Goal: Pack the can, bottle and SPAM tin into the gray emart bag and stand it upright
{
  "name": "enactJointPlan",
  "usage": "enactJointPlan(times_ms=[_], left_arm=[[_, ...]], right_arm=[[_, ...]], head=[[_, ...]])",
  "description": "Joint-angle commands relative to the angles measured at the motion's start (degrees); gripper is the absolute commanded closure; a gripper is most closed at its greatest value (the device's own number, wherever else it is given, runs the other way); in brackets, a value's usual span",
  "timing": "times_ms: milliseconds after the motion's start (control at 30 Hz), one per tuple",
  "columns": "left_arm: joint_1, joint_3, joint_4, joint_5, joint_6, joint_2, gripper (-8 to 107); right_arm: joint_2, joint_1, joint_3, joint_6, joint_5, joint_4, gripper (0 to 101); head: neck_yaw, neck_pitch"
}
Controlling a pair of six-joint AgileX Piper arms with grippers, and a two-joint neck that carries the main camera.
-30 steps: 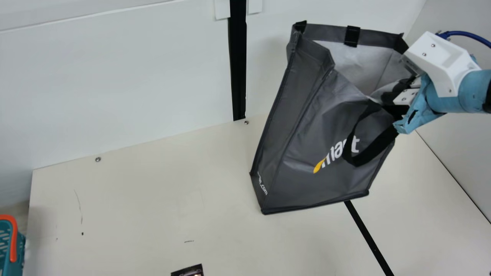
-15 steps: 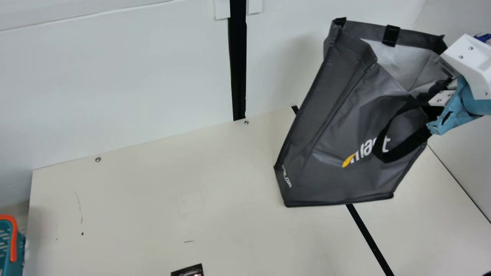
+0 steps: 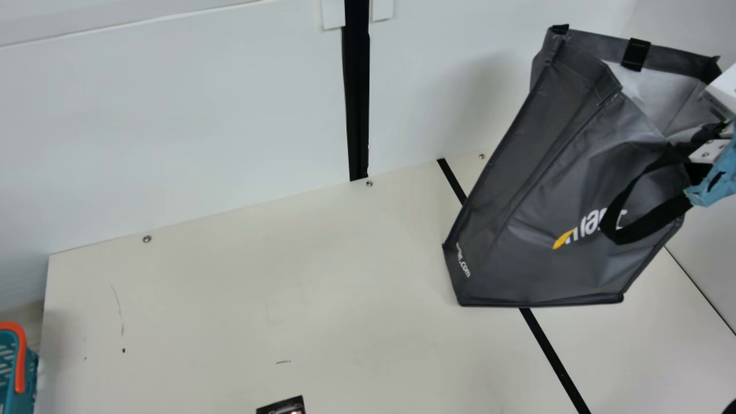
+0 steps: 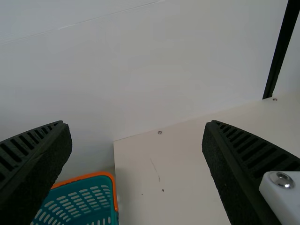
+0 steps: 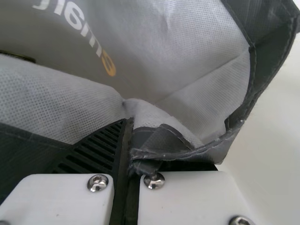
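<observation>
The gray emart bag (image 3: 552, 190) leans to the right in the main view, its mouth open at the top and a black handle loop hanging on its front. My right gripper (image 3: 704, 138), at the right edge, is shut on the bag's near rim. In the right wrist view the right gripper (image 5: 129, 150) pinches the folded rim of the bag (image 5: 187, 56), whose pale lining shows. My left gripper (image 4: 138, 136) stands open in the left wrist view with nothing between its fingers.
A teal basket with an orange rim (image 3: 20, 356) stands beside the table's left edge. A small dark package (image 3: 283, 406) lies at the near edge. White walls (image 3: 172, 115) bound the table (image 3: 230, 287) at the back and right.
The right gripper has carried the bag to the right, away from the table's middle, and a black strip and a screw behind it have come into sight. The bag tilts slightly more.
</observation>
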Motion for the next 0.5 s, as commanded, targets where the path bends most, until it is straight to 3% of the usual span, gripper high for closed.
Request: enactJointPlan(times_ms=[0,467], left_arm=[[0.0,0.0,0.0,0.0,0.0,0.0,9],[0.0,0.0,0.0,0.0,0.0,0.0,9]], right_arm=[[0.07,-0.92,-0.47,-0.23,-0.15,-0.11,101],[0.5,-4.11,-2.14,-1.72,-0.15,-0.3,101]], head=[[-0.14,-1.3],[-0.14,-1.3]])
